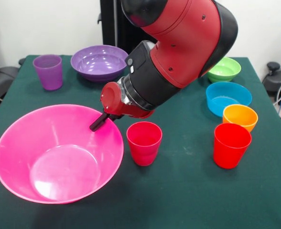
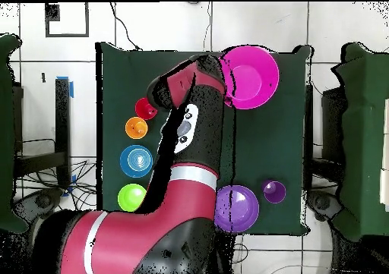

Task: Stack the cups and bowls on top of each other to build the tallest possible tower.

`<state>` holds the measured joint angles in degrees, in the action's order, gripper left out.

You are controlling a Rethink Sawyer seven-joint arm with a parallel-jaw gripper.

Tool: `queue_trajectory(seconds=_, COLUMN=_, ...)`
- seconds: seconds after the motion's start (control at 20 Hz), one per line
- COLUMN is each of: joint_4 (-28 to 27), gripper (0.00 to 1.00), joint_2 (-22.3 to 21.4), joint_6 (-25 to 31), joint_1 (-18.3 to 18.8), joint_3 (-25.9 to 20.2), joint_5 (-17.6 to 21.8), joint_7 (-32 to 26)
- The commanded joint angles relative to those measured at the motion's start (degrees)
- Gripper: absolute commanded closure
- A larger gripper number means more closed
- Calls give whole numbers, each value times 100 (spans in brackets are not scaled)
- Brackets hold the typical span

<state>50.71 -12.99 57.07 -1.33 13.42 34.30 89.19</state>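
Pink bowl (image 1: 59, 152) nearest | magenta cup (image 1: 144, 142) — front view only

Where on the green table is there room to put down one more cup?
Bare cloth lies along the near edge of the table, in front of the magenta cup and red cup. Another gap sits between those two cups. Crowded: beside the red cup, where the orange cup and blue bowl cluster.

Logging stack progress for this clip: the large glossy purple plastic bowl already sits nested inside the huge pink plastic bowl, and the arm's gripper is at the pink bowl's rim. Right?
Not quite. The front view shows the large glossy purple plastic bowl standing alone on the green table, apart from the huge pink plastic bowl, which is empty. The gripper is at the pink bowl's rim, as stated.
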Motion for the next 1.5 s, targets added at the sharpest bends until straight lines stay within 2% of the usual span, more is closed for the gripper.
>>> queue_trajectory(seconds=0.05, joint_4=-83, gripper=100, joint_2=89, joint_6=249, joint_1=-51, joint_3=-531, joint_5=392, joint_7=-1815)
queue_trajectory(seconds=0.55, joint_4=-74, gripper=100, joint_2=91, joint_6=211, joint_1=-79, joint_3=-484, joint_5=411, joint_7=-1688)
queue_trajectory(seconds=0.6, joint_4=-73, gripper=0, joint_2=91, joint_6=210, joint_1=-80, joint_3=-483, joint_5=408, joint_7=-1675)
queue_trajectory(seconds=1.5, joint_4=-147, gripper=0, joint_2=149, joint_6=275, joint_1=-90, joint_3=-536, joint_5=437, joint_7=-1875)
